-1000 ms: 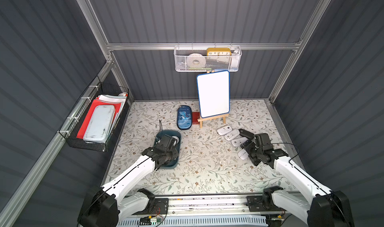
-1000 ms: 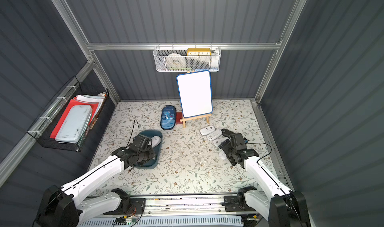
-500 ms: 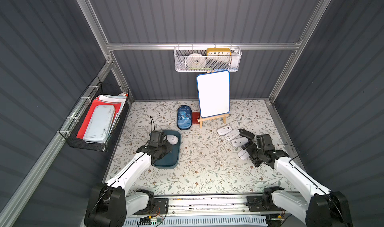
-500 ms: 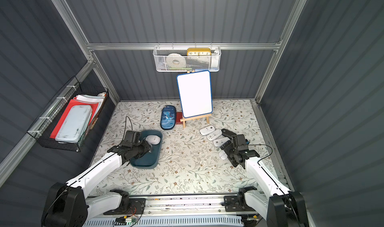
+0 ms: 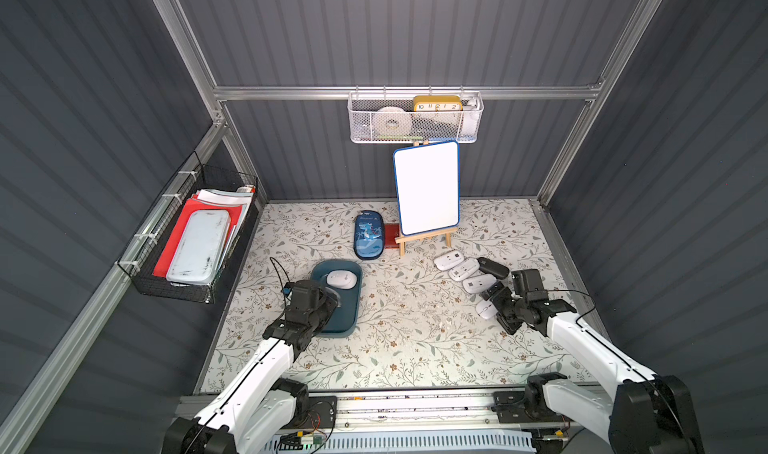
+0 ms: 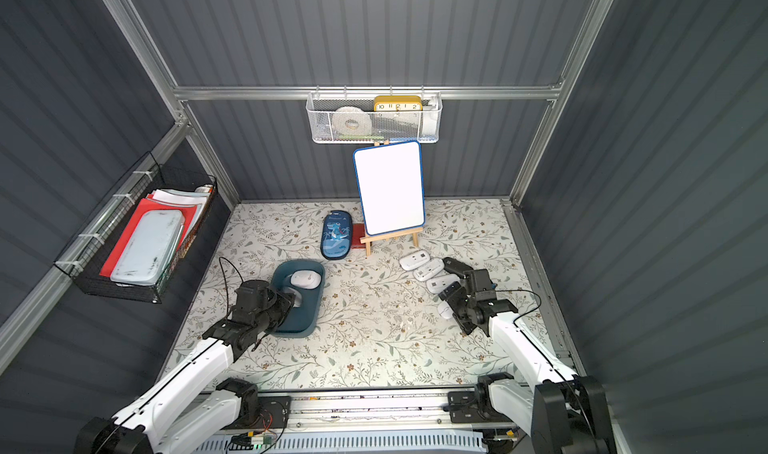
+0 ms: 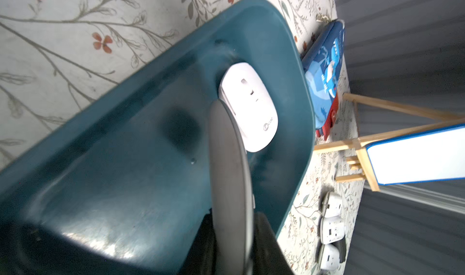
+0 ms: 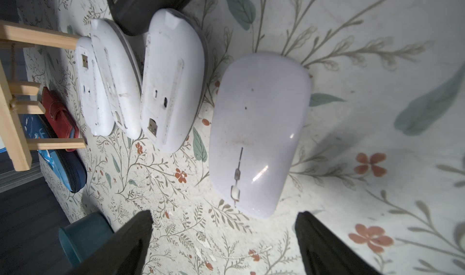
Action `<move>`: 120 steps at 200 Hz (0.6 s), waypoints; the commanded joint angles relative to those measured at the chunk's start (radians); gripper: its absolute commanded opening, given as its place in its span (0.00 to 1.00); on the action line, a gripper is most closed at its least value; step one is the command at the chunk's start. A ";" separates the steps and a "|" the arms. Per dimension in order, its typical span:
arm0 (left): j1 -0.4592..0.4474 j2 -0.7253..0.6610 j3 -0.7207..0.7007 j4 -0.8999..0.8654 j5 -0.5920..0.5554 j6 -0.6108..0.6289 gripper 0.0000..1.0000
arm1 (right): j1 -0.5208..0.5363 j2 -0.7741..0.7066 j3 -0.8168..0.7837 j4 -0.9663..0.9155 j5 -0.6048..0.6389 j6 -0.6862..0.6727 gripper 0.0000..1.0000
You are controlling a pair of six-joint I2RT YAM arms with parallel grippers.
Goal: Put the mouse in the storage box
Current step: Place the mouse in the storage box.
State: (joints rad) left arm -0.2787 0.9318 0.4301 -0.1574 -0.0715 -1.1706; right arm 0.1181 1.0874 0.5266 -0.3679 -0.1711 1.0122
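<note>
Left wrist camera caught the left end effector (image 7: 235,218) closed on a mouse (image 7: 230,173), gripped on edge with its grey rim toward the lens, over the dark teal storage box (image 7: 125,173). Whether the mouse touched the box floor could not be told. Just ahead of the end effector a second mouse (image 7: 249,105), white, lay inside the box near its far end wall. Beyond the box, further ahead of that end effector, were a blue dinosaur pencil case (image 7: 324,67) and a small whiteboard (image 7: 415,158) on a wooden easel.

Across the flowered desk (image 5: 415,348), the right end effector (image 8: 225,213) stood with its jaws wide apart and nothing between them. A white mouse (image 8: 256,125) lay buttons-up on the desk just ahead of it, touching neither finger. Off to the side of that mouse, three upturned mice (image 8: 173,80) lay in a close row, undersides showing, with a black mouse (image 8: 141,7) just past them. In both top views the two end effectors were well apart, the storage box under the left one and the loose mice by the right.
</note>
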 commanded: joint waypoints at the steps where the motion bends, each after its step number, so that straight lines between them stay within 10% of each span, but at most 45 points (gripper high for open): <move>1: 0.004 0.050 0.010 0.059 -0.006 -0.083 0.19 | -0.009 -0.001 -0.008 -0.002 -0.013 -0.001 0.93; 45: 0.004 0.100 -0.067 0.205 0.012 -0.186 0.15 | -0.019 -0.014 0.007 -0.022 -0.016 -0.009 0.93; 120: 0.003 0.159 -0.081 0.304 0.137 -0.173 0.57 | -0.042 -0.029 0.010 -0.035 -0.005 -0.016 0.93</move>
State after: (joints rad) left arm -0.2787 1.0618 0.3500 0.0818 -0.0170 -1.3640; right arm 0.0887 1.0740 0.5270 -0.3759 -0.1833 1.0115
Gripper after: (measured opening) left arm 0.562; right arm 0.927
